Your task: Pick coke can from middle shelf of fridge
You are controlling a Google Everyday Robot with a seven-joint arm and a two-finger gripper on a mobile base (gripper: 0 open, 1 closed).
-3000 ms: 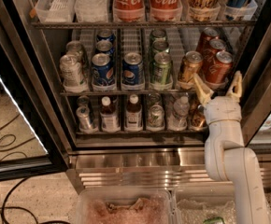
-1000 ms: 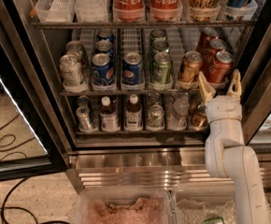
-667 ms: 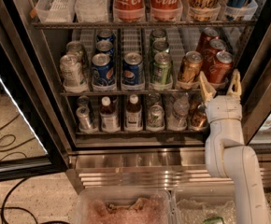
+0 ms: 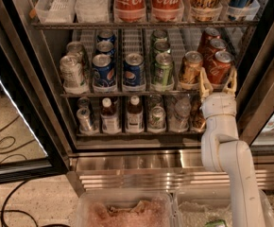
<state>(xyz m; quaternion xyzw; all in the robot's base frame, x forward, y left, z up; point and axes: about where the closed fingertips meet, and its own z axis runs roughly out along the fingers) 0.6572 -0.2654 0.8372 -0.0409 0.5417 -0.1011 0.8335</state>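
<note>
Standing in a row on the middle shelf of the fridge are a silver can, two blue cans, a green can and a gold-orange can. At the right of the frame, the coke can is sitting between the spread fingers of the tool, which is gripping nothing.

coke can: glossy red aluminium, silver top
shelf: dark metal wire, pale ribbed plastic lanes
fridge: black frame, shiny slatted stainless-steel base
gripper: at the shelf front, astride the coke can; matt tan fingers spread apart
arm: smooth white shell, slight sheen
bin: cloudy translucent plastic
floor: speckled, matt
</note>
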